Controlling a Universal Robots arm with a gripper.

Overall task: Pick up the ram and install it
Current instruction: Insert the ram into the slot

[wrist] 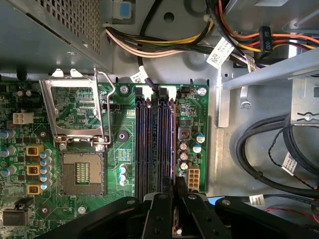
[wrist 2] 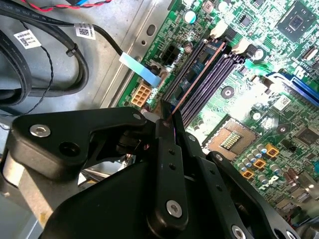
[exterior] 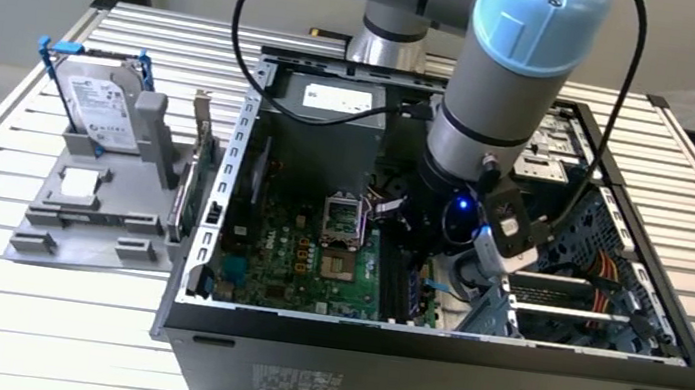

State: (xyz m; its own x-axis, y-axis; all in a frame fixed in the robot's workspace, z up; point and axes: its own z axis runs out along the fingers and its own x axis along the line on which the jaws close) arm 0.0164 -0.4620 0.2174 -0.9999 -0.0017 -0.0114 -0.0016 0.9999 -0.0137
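The ram [wrist 2: 199,68] is a slim dark stick seen edge-on, lying along the outermost of the dark memory slots [wrist: 149,144] on the green motherboard [exterior: 299,259]. In both wrist views my gripper [wrist 2: 167,117] is shut on the middle of the ram [wrist: 173,139]; the black fingers [wrist: 160,209] press on both of its faces. The stick runs toward the white slot clips [wrist: 169,91]. Whether it is seated in the slot or just above it, I cannot tell. In the exterior view my gripper [exterior: 417,265] is deep inside the open computer case [exterior: 433,368].
An empty CPU socket [wrist: 79,172] with its raised metal frame [wrist: 75,112] lies beside the slots. Black cables [wrist: 264,159] and coloured wire bundles [wrist: 164,47] crowd the case floor. On the exterior view's left, a grey holder [exterior: 82,221] carries a silver hard drive [exterior: 103,112].
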